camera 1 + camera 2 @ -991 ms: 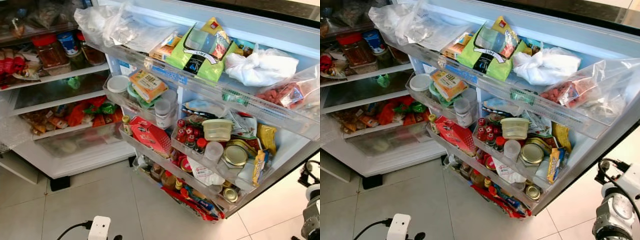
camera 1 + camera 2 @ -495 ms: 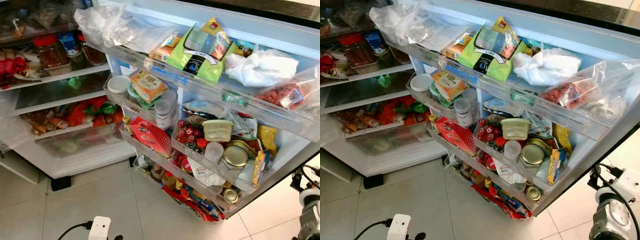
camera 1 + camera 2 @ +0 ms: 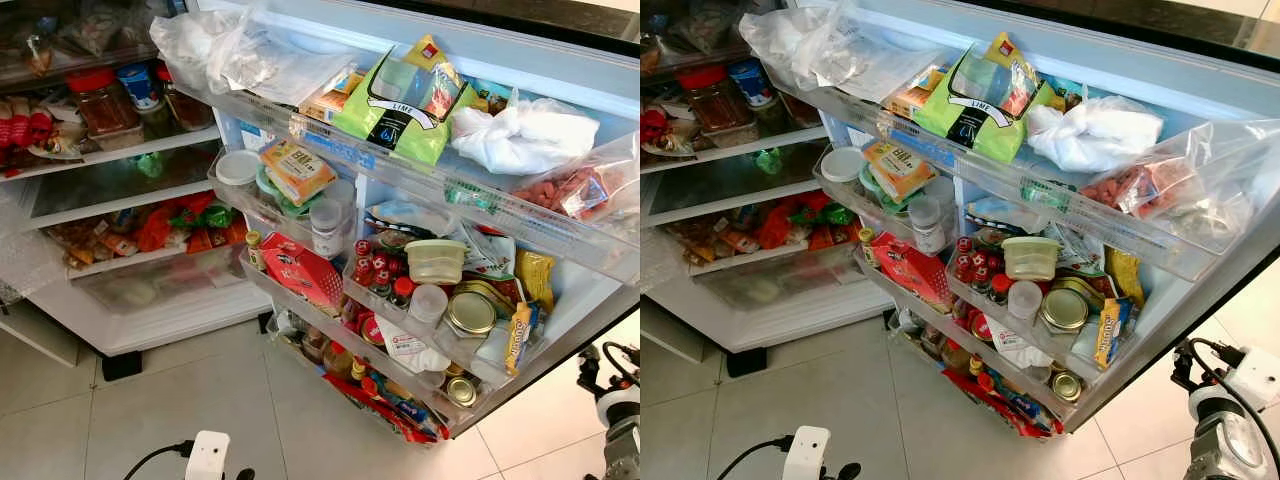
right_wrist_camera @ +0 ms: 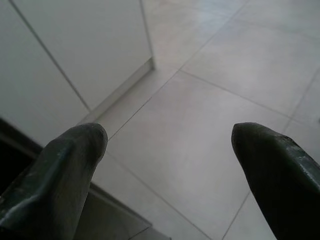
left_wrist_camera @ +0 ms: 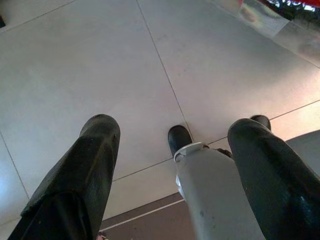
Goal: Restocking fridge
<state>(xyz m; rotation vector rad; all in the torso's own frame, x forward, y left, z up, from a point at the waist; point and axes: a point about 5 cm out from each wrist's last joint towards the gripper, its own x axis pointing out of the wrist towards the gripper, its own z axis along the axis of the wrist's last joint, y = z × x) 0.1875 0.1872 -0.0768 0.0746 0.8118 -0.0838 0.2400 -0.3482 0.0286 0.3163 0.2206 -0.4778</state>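
Observation:
The fridge stands open, its door (image 3: 560, 300) swung toward me with packed shelves. The top door shelf (image 3: 420, 170) holds a green lime bag (image 3: 400, 100), a knotted white bag (image 3: 520, 135) and clear plastic bags. Lower door shelves carry a red box (image 3: 300, 272), a lidded tub (image 3: 434, 258), small red-capped bottles (image 3: 375, 268) and jars. My left gripper (image 5: 175, 127) hangs open over the tiled floor beside my own leg (image 5: 215, 195). My right gripper (image 4: 170, 132) is open too, low over floor tiles near a white panel (image 4: 75, 45). Neither holds anything.
Inside the fridge, a red-lidded jar (image 3: 98, 100) and packets sit on glass shelves (image 3: 110, 150), with a crisper drawer (image 3: 160, 280) below. Grey floor tiles (image 3: 190, 390) lie before the fridge. My left wrist (image 3: 207, 455) and right wrist (image 3: 1225, 420) show at the lower edge.
My right wrist has sunk a little and my left wrist has drifted slightly right. The fridge contents have not moved.

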